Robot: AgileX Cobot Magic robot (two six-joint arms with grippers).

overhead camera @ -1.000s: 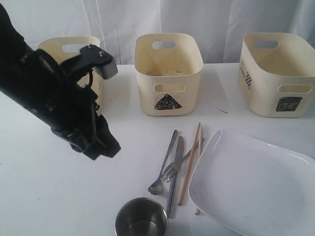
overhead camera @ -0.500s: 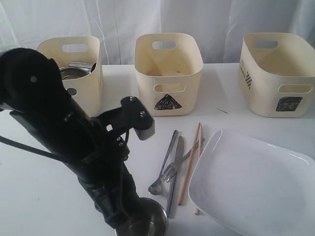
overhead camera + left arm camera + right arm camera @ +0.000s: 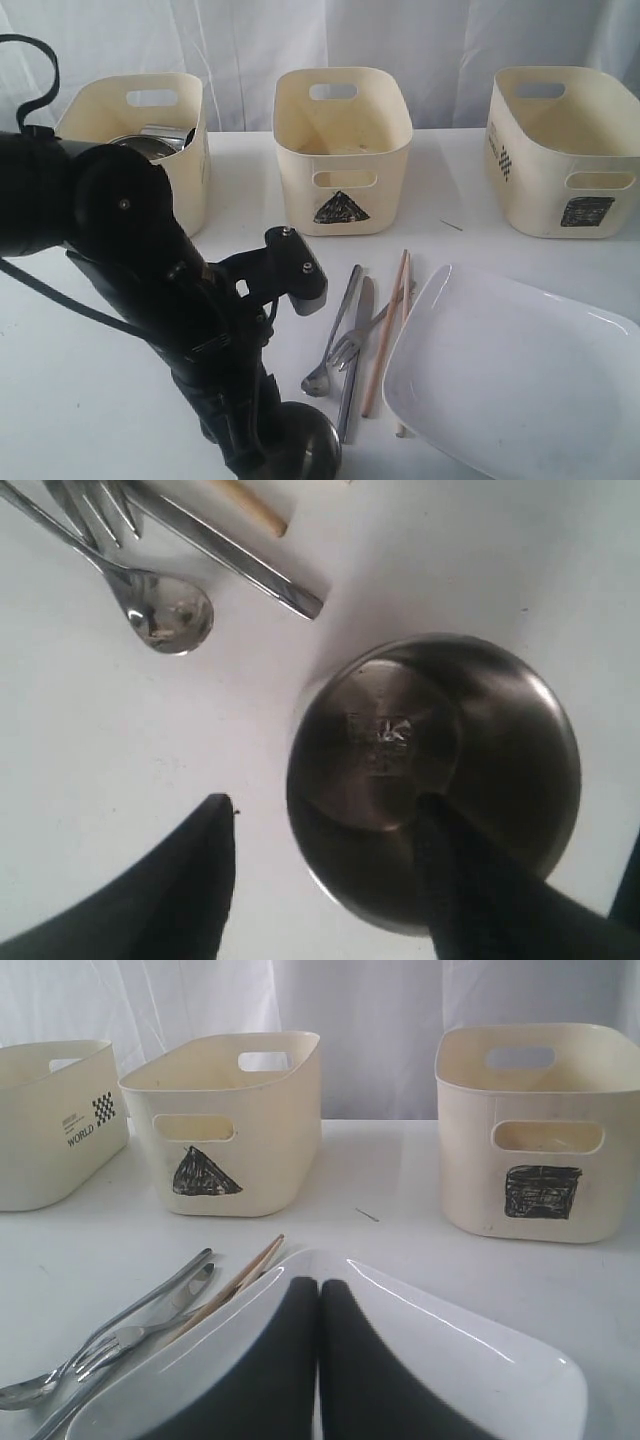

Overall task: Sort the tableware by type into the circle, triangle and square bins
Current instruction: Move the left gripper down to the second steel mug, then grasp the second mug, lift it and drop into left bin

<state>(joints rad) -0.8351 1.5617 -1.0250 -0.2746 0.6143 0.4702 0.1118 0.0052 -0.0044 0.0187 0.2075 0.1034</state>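
A steel mug (image 3: pixel 440 770) stands upright at the table's near edge (image 3: pixel 312 452). My left gripper (image 3: pixel 326 802) is open around its wall, one finger (image 3: pixel 195 880) outside on the table side and the other over the mug's inside. Spoon (image 3: pixel 318 378), knife (image 3: pixel 352 370), fork (image 3: pixel 350 345) and wooden chopsticks (image 3: pixel 388 330) lie together beside the large white plate (image 3: pixel 510 380). My right gripper (image 3: pixel 320 1286) is shut and empty, held high and nearly level. The triangle bin (image 3: pixel 342 150) and square bin (image 3: pixel 565 150) stand at the back.
A third cream tub (image 3: pixel 140 120) at the back left holds steel pieces (image 3: pixel 150 140); my left arm (image 3: pixel 150 270) covers its front mark. A white curtain hangs behind the tubs. The cutlery lies close to the mug's right.
My left arm has swung from beside the back-left tub down to the mug at the near edge. Its jaws have widened. The right gripper has stayed put.
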